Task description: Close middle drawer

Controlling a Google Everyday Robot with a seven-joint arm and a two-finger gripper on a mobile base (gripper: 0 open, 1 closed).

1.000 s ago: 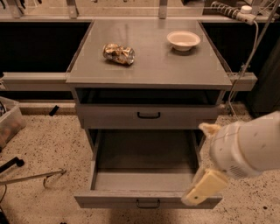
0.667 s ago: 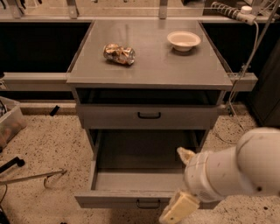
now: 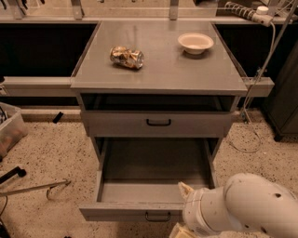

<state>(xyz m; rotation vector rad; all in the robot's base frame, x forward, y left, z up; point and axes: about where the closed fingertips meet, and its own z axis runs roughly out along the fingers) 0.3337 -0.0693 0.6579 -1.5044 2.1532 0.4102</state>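
The middle drawer (image 3: 116, 212) is a grey metal drawer with a small black centre handle (image 3: 157, 216). It stands pulled far out of the cabinet, and its deep tray (image 3: 153, 167) holds nothing. The top drawer (image 3: 158, 123) above it is shut. The lowest drawer is hidden under the open one. My gripper (image 3: 185, 224) is at the bottom edge of the camera view, over the right part of the drawer's front and just right of the handle. My white arm (image 3: 247, 209) fills the lower right corner.
On the cabinet top (image 3: 163, 69) lie a crushed can (image 3: 126, 56) and a white bowl (image 3: 195, 42). A power strip (image 3: 244, 13) with a hanging cable is at the back right. A plastic bin (image 3: 10, 130) and a metal rod (image 3: 32, 188) are on the speckled floor at the left.
My arm and gripper have moved left and down, from beside the drawer's right side to its front near the handle. The drawer stays open as before.
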